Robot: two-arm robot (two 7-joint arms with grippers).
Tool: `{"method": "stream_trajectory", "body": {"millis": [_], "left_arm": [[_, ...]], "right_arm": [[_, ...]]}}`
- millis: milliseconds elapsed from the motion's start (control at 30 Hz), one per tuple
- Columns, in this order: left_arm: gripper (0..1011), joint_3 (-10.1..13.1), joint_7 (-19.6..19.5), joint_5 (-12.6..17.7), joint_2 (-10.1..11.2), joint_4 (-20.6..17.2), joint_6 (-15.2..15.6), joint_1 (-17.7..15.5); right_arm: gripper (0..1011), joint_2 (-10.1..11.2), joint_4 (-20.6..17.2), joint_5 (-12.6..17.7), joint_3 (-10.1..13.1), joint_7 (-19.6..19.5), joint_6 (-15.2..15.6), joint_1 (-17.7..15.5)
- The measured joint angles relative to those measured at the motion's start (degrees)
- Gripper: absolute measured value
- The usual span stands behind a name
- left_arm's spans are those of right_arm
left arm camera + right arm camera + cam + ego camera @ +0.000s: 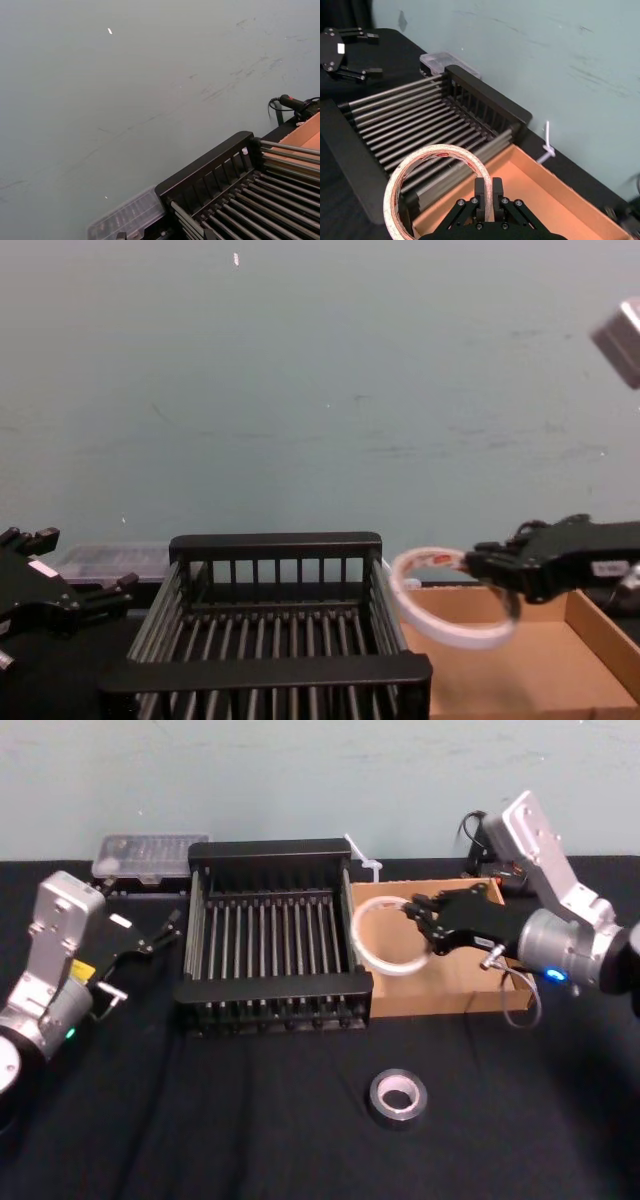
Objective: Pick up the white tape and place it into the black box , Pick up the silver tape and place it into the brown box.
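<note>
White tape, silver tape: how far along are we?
Nothing boxed yet. The right gripper holds the white tape above the brown box, beside the black box. Left to do: the silver tape, lying on the table. The left gripper sits parked at left.

The right gripper [418, 925] covers the stretch of the white tape [392, 967] pinched in it; the ring's printing is too blurred to read. The arm behind the gripper hides part of the brown box [430, 995].
</note>
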Motion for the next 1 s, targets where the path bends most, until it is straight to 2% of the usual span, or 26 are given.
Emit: {"method": "stream_trajectory", "body": {"millis": [233,633,800,1000], "left_arm": [[1001,0.0,0.0,0.0,0.0,0.0,0.0,0.0],[1001,0.0,0.0,0.0,0.0,0.0,0.0,0.0],[1001,0.0,0.0,0.0,0.0,0.0,0.0,0.0],[1001,0.0,0.0,0.0,0.0,0.0,0.0,0.0]], "right_arm": [[93,-3.08,3.68,-1.63,-2.7,1.18,-0.91,4.08],[93,-6.98,7.56,-2.99,-5.69,2.48,-1.17,8.14],[94,-8.01,8.33,-3.12,-6.02,2.44,-1.17,8.89],[93,-7.92,8.35,-3.11,-6.0,2.42,-1.15,8.89]]}}
